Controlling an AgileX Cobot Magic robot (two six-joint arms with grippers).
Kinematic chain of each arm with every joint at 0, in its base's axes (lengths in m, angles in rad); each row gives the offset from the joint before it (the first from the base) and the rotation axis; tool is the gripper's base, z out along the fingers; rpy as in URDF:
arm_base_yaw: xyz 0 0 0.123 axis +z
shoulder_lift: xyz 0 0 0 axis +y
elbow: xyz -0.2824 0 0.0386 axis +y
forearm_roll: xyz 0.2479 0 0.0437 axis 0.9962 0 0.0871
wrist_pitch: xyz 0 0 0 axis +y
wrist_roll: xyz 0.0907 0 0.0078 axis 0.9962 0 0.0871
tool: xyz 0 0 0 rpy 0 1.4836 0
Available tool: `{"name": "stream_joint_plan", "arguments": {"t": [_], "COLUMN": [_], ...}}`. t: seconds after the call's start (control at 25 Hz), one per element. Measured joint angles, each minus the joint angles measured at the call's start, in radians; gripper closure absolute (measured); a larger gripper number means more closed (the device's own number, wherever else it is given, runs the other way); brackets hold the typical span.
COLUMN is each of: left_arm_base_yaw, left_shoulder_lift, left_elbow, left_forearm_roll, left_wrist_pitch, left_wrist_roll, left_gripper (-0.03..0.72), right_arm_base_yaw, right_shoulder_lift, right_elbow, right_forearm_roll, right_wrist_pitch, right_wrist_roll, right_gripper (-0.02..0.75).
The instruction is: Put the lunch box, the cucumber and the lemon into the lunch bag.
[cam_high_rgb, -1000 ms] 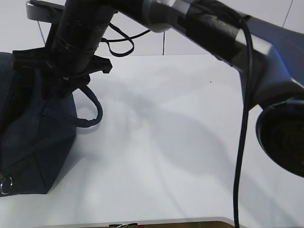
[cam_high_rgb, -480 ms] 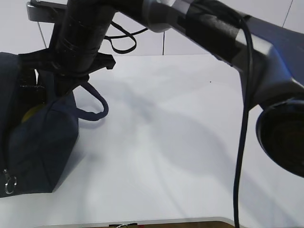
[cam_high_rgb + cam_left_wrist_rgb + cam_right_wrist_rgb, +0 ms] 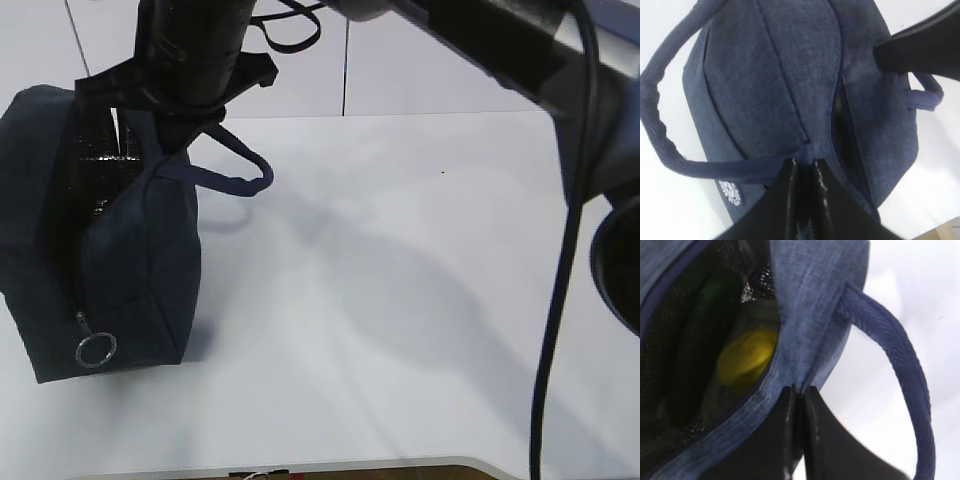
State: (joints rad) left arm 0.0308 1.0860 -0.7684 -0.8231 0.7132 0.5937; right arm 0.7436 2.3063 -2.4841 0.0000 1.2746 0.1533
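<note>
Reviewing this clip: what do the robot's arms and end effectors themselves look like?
The right arm has grey housings wrapped in black tape, with a black cable hanging alongside. The left end effector and right end effector each have tapered, matte black fingers. No markings are legible.

Right gripper point(image 3: 799, 405), jaws closed on a pinched fold of the lunch bag point(image 3: 810, 315) at the rim of its opening. Inside the dark interior, the lemon point(image 3: 746, 360) lies beside the cucumber point(image 3: 705, 335), which extends lengthwise to its left; a pale surface shows beneath them. One loop handle point(image 3: 895, 365) arches from the bag's outer wall over the white worktop point(image 3: 920, 280).
</note>
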Motion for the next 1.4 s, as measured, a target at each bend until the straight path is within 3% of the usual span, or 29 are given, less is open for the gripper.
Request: {"name": "stream_joint_plan", "arguments": {"t": [0.2, 0.4, 0.64, 0.96, 1.16, 1.4], "left_arm_base_yaw": [-0.015, -0.133, -0.240, -0.322, -0.413, -0.457], "left_shoulder_lift": [0.082, 0.154, 0.220, 0.301, 0.390, 0.467], "left_elbow": [-0.125, -0.205, -0.212, -0.221, -0.297, -0.361], "left_forearm_roll": [-0.016, -0.017, -0.022, -0.036, -0.031, -0.029], "left_wrist_pitch": [0.042, 0.002, -0.101, -0.192, -0.212, -0.234], "left_wrist_roll": [0.007, 0.009, 0.009, 0.009, 0.009, 0.009], "left_gripper": [0.683, 0.683, 0.683, 0.683, 0.683, 0.683], "right_arm_base_yaw": [-0.002, -0.020, -0.082, -0.138, -0.163, -0.239], "right_shoulder_lift": [-0.031, -0.061, -0.108, -0.214, -0.268, -0.346], "right_elbow": [0.000, 0.002, 0.030, 0.275, 0.384, 0.497], "right_forearm_roll": [-0.035, -0.060, -0.062, -0.121, -0.127, -0.128], "right_wrist_pitch": [0.002, 0.002, 0.015, 0.015, 0.007, -0.056], "right_wrist_roll": [-0.009, -0.028, -0.039, -0.058, -0.058, -0.051], "right_gripper": [0.723, 0.723, 0.724, 0.724, 0.724, 0.724]}}
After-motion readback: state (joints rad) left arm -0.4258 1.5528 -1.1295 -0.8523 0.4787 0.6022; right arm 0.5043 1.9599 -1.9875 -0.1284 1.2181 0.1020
